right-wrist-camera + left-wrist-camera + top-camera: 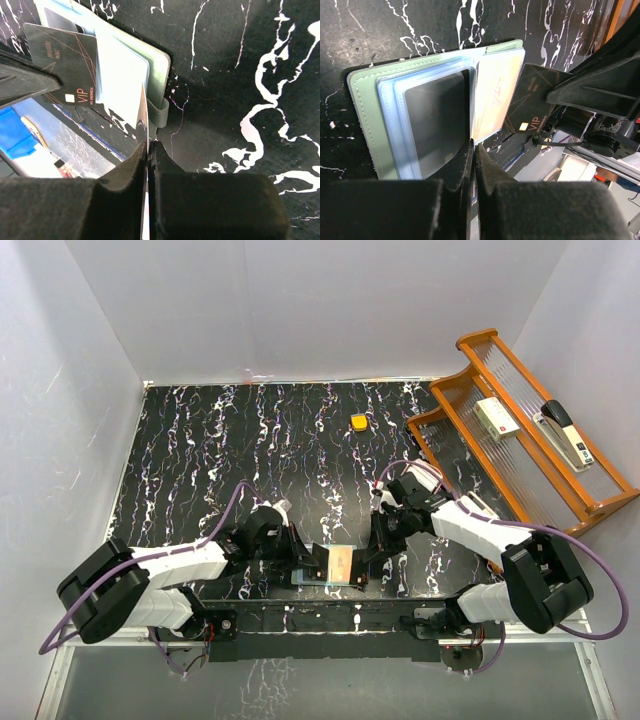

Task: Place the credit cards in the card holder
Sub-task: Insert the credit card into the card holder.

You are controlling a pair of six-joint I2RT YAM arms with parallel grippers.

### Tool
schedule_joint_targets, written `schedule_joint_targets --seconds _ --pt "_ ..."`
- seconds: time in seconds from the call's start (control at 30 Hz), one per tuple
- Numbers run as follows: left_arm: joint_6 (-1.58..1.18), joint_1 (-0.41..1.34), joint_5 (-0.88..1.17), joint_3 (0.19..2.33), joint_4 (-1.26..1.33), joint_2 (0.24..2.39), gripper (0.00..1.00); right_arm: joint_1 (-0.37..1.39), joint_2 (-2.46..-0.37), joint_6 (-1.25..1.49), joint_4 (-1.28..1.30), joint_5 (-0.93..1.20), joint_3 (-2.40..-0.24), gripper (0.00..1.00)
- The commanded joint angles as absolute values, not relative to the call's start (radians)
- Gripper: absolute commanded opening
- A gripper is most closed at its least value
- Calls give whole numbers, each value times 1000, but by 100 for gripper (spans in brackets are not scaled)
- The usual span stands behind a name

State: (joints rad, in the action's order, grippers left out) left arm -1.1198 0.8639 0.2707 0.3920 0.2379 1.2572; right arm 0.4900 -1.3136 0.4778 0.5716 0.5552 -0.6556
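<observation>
Converging at the near edge of the black marbled tabletop (200, 470), both arms reach over the card holder (362, 100) — a sage-green wallet lying open with its clear sleeves facing up. The left end effector (474, 148) has its fingers closed on a dark VIP card, held over the wallet. The right end effector (148, 145) is likewise closed, pinching another dark VIP card just beside the snap tab (161, 116). A pale yellow credit card (496, 87) sits inside a sleeve, while the two dark VIP cards are held above the holder — short of the tabletop's edge. Well apart, toward the far side, lies a small orange block (358, 422). A wooden rack (445, 390) at the right holds a stapler (562, 430).
</observation>
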Motion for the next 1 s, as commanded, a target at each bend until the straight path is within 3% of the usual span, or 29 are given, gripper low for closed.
schedule_joint_targets --seconds 0.0,0.5,0.97 --pt "-1112 855 292 383 284 1259 0 492 -1320 459 516 553 -632 0" --pt "-1111 853 335 340 405 1311 0 492 -1290 488 500 545 -588 0" --pt "-1008 840 325 388 284 1207 0 492 -1280 497 499 552 -593 0"
